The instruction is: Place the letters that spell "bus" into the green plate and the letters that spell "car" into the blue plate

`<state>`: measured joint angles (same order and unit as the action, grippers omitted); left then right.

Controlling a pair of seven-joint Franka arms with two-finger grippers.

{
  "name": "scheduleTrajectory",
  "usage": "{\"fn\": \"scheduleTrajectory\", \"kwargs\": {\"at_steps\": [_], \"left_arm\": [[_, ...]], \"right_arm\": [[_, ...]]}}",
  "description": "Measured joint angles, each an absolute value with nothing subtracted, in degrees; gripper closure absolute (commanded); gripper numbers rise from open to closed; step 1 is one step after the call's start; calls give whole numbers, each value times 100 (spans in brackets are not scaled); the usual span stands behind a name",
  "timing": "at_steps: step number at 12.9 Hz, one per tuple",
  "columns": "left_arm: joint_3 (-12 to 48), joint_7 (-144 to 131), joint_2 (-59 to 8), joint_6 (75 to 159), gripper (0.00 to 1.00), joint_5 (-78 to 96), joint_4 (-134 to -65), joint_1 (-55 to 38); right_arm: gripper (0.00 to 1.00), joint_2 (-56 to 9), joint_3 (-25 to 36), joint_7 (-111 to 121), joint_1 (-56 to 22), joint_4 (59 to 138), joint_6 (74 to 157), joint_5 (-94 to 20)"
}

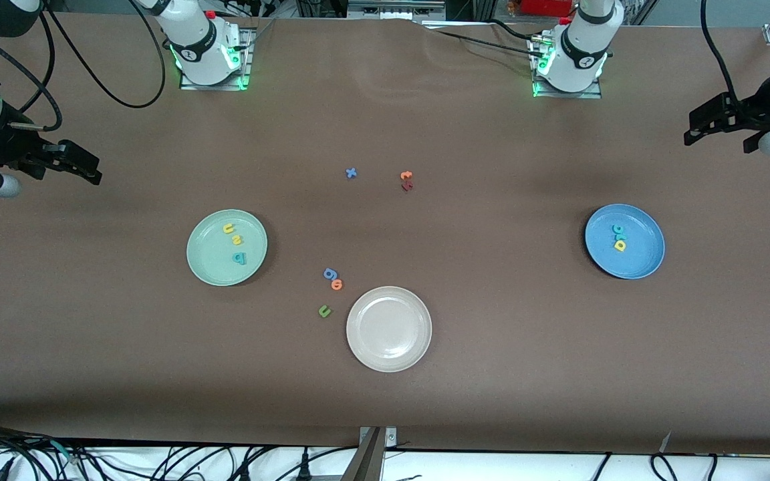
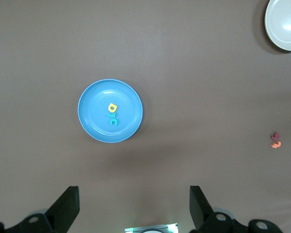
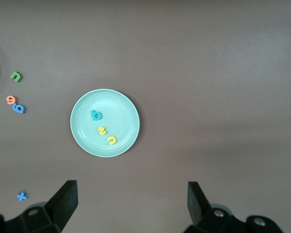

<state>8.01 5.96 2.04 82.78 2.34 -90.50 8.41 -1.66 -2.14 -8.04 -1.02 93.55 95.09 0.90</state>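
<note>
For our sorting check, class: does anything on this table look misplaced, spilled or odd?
Nothing stands out. The pale green plastic plate holds the yellow u, yellow s and teal b; the blue plastic plate holds the teal c, yellow a and teal r.

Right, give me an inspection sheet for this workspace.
Surface: brown table, flat.
Job's things: green plate holds yellow u, yellow s, teal b; blue plate holds teal c, teal r, yellow a.
Clutter: white plate; loose letters beside it, more nearer the bases.
Grippers: left gripper over the blue plate's end, right gripper over the green plate's end, the left moving, the right still, jaws open, holding nothing.
Cables: bundles below the table edge.
Surroundings: arm bases and a red object at the far edge, white floor and a metal post at the near edge.
</note>
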Motion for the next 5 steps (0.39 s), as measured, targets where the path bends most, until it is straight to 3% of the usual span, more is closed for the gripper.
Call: {"fn": "scheduleTrajectory", "kwargs": {"at_steps": [5], "left_arm": [[1048, 556, 197, 8282, 0, 234, -9038, 860]], "right_arm": [[0, -168, -213, -803, -102, 9355, 9509, 90]]}}
